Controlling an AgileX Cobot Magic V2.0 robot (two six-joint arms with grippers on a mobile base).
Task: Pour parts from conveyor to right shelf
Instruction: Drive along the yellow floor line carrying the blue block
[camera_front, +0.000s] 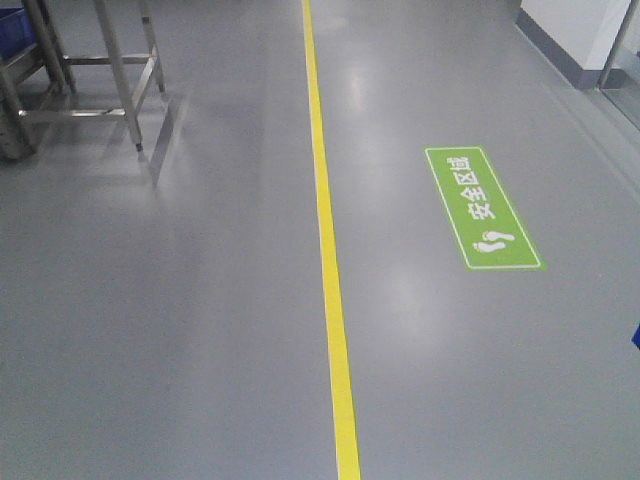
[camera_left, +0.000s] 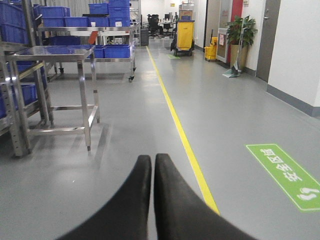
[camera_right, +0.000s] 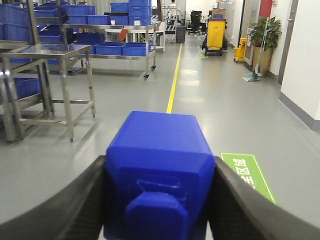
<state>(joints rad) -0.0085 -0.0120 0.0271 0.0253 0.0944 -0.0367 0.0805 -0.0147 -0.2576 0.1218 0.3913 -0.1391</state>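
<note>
The right gripper (camera_right: 160, 162) was clamped on the blue block (camera_right: 159, 150). Its black fingers (camera_right: 70, 205) pressed against the block's left and right sides, and a raised stud (camera_right: 156, 215) on the block faced the wrist camera. The block was held up above the grey floor (camera_right: 235, 115), touching nothing but the fingers.

The left gripper (camera_left: 152, 160) was closed. Its two black fingers (camera_left: 175, 200) lay side by side with only a thin seam between them and nothing held there.

Just right of the block, near on the floor, lay a green sign (camera_right: 250, 175) with white characters. The same sign was seen from the left wrist (camera_left: 285, 172) and from the front camera (camera_front: 482, 207). A yellow line (camera_right: 173, 82) ran from behind the block toward the far end of the hall. In the front view it crossed the floor from near to far (camera_front: 330, 270), left of the sign.

To the left stood a bare stainless-steel table (camera_right: 47, 50), its legs also in the front view's far left corner (camera_front: 125, 70). Behind it, at the left edge, a steel rack (camera_right: 15, 60) held blue bins. Farther off stood a wheeled steel rack (camera_right: 117, 27) with more blue bins (camera_right: 122, 48). At the far right were a yellow cart (camera_right: 217, 32) and a potted plant (camera_right: 265, 30) beside a white wall (camera_right: 305, 55).
</note>
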